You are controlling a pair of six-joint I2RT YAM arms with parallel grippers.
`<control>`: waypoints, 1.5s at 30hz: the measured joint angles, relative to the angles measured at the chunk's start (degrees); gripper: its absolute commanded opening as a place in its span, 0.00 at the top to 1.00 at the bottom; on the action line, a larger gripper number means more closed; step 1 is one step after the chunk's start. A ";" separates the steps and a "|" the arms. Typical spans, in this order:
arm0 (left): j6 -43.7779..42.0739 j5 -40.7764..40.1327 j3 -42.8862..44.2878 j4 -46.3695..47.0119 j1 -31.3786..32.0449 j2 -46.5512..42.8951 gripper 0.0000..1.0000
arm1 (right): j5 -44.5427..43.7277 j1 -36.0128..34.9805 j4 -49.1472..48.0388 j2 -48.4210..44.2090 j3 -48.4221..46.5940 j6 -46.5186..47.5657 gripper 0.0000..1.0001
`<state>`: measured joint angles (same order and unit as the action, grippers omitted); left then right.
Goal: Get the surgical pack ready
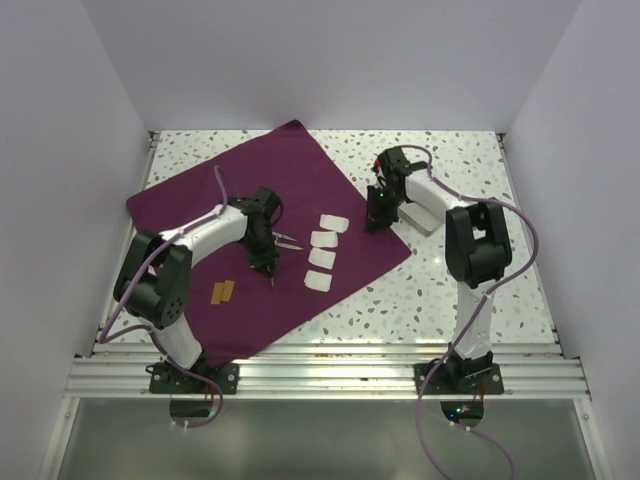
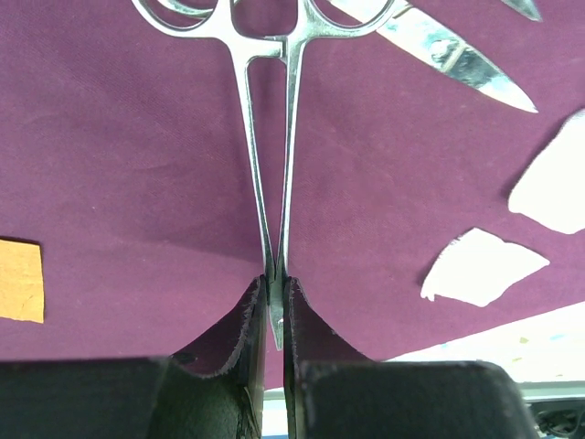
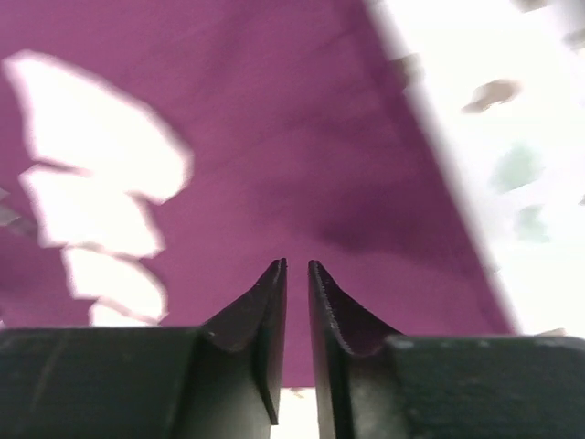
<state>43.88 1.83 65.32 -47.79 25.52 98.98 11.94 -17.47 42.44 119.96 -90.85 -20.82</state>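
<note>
Only the left wrist view shows left fingers (image 2: 242, 329) clamping forceps (image 2: 283, 44); right fingers (image 3: 260, 311) hang slightly parted.

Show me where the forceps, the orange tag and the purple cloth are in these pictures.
forceps (image 2: 292, 91): left wrist view, on the right shank.
orange tag (image 2: 20, 279): left wrist view, on its middle.
cloth (image 1: 300, 170): top view, on a bare far part.

On table (image 1: 450, 290): surgical pack (image 1: 290, 180), spread; on it gauze pads (image 1: 322, 257) in row, forceps (image 2: 292, 119) left of them.
</note>
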 measured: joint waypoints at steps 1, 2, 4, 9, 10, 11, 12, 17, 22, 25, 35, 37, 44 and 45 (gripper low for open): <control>-0.09 0.09 0.00 0.13 0.00 -0.15 1.00 | 1.29 -0.52 0.00 -1.18 0.26 -0.59 0.75; -0.22 0.20 -0.02 0.26 0.00 -0.39 1.00 | 2.36 -1.03 0.02 -1.99 0.35 -0.96 0.74; -0.57 0.66 -0.33 0.70 0.00 -1.25 1.00 | 5.20 -2.78 -0.46 -3.93 0.44 -2.54 0.65; -1.66 2.95 -1.97 2.21 0.00 -4.09 1.00 | 14.38 -9.51 -8.50 -7.41 3.69 -9.27 0.53; -1.70 3.52 -2.45 2.60 0.00 -4.61 1.00 | 16.24 -10.95 -10.95 -7.50 4.55 -11.15 0.51; -1.75 4.13 -2.93 2.89 0.00 -5.14 1.00 | 18.38 -12.55 -13.35 -7.28 5.33 -13.20 0.51; -1.77 4.52 -3.32 3.23 0.00 -5.60 1.00 | 19.76 -13.46 -14.67 -6.95 5.60 -14.34 0.50; -2.60 6.80 -5.38 4.63 0.00 -8.35 1.00 | 24.46 -17.27 -21.46 -3.91 5.73 -19.45 0.48; -2.58 8.83 -7.69 6.49 0.00 -11.50 1.00 | 26.23 -19.17 -25.18 -1.36 5.68 -22.36 0.47; -2.56 9.75 -8.76 7.37 0.00 -12.57 1.00 | 26.71 -20.04 -26.18 -0.15 5.68 -23.32 0.48; -2.54 11.67 -10.60 8.87 0.00 -15.10 1.00 | 27.12 -23.30 -27.56 3.34 4.55 -25.05 0.54; -2.54 12.09 -10.60 9.44 0.00 -15.23 1.00 | 27.41 -23.69 -27.67 3.89 4.31 -25.16 0.66; -2.54 13.40 -11.17 11.72 0.11 -15.28 0.78 | 28.48 -23.96 -25.33 4.52 1.27 -24.17 1.00; -2.58 13.44 -11.17 12.07 -0.02 -15.30 0.69 | 28.04 -23.91 -24.46 4.52 0.70 -23.41 1.00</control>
<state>41.30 15.27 54.15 -35.73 25.50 83.68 39.99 -41.39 17.98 124.49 -90.15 -44.23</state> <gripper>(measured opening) 0.148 0.034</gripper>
